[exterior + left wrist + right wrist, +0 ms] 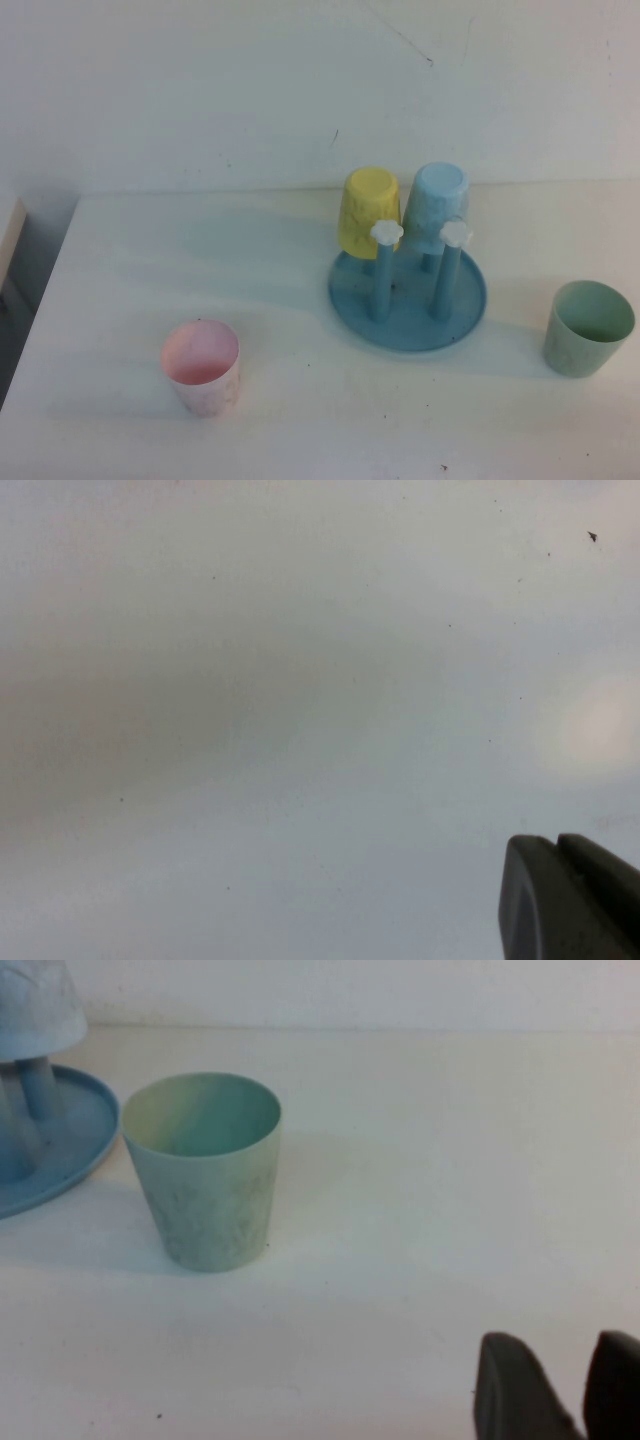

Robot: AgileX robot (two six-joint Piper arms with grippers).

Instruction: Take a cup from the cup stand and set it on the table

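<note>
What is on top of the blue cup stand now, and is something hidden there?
On the cup stand a yellow cup and a light blue cup sit upside down, hiding their pegs' tops. Two front pegs are bare.

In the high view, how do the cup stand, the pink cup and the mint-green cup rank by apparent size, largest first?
1. Cup stand, clearly largest.
2. Pink cup and mint-green cup: alike; unranked.
Neither tool appears in that view; each shows only in its own wrist view.

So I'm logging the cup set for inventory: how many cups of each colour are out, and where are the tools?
Mint-green cup: 1
Pink cup: 1
Yellow cup: 1
Light blue cup: 1
Total: 4
Left tool over bare table; right tool near the green cup.
</note>
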